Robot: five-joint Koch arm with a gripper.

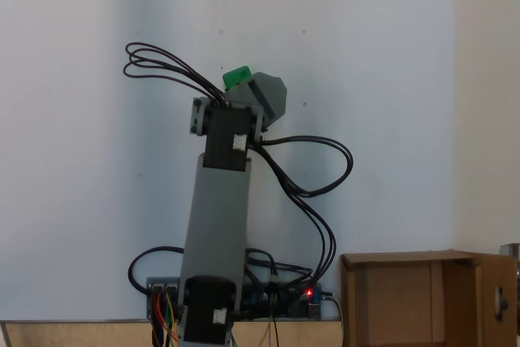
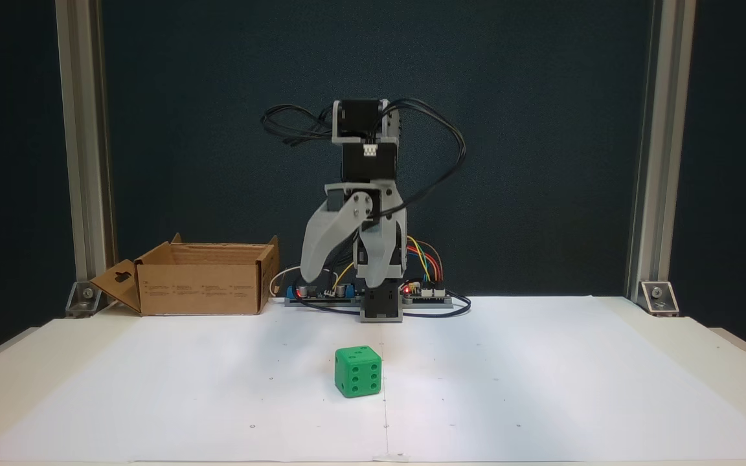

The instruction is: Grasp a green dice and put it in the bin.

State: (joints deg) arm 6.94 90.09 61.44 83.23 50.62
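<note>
Slightly open and empty, the grey plastic tool (image 2: 340, 283) hangs fingertips-down above the arm's base, well behind the small bright green dice with dark pips (image 2: 358, 371). Going near to far in a fixed view: that cube (image 1: 238, 77) sits on the white paper covering the desk (image 2: 541, 388), then comes the arm, then the brown cardboard bin with upright flaps (image 2: 201, 278) off to the left. I judge the reach has begun. A descent slightly off-centre could nudge the rounded cube so it rolls or slips sideways out of the closing fingers.
</note>
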